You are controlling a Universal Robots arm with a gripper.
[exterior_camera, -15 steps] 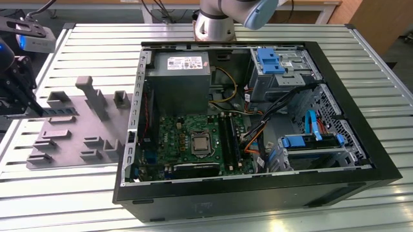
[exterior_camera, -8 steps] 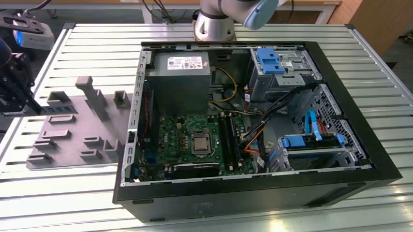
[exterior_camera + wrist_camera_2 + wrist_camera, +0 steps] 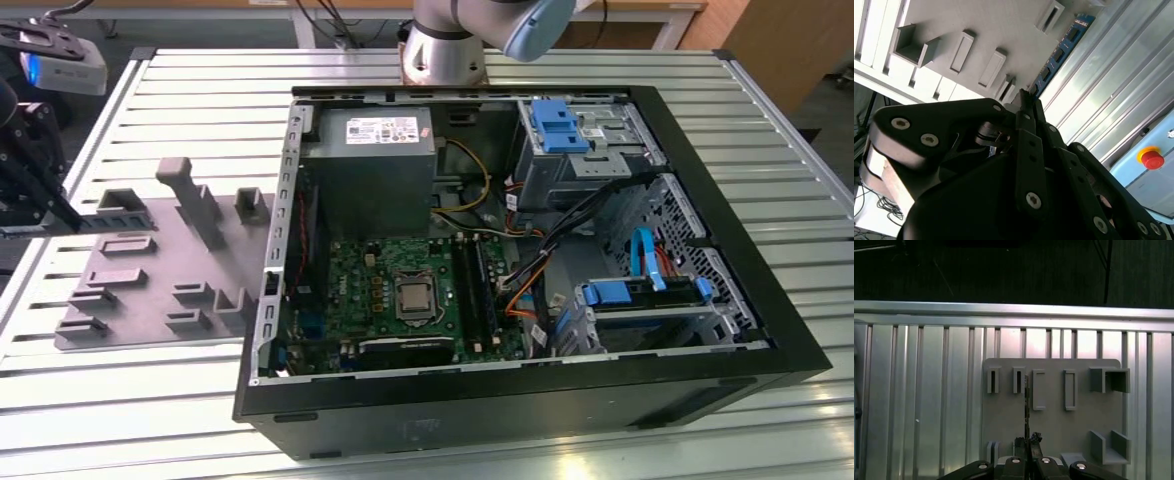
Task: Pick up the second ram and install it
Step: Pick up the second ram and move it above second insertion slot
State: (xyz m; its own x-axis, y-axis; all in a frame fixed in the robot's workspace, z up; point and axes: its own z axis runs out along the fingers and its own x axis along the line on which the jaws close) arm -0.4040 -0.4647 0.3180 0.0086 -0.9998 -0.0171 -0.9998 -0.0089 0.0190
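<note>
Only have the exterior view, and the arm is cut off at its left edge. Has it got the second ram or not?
Observer: Looks like it. In the second wrist view the pincer is shut on the middle of the second ram, one end of which juts straight out from its tip.
Operator: Orientation?
Observer: On edge. The first wrist view shows it as a thin line over the grey fixture plate.
Operator: Clear of the fixtures?
Observer: It seems so. It runs above bare plate between a narrow slot and a wider recess, seated in neither.
</note>
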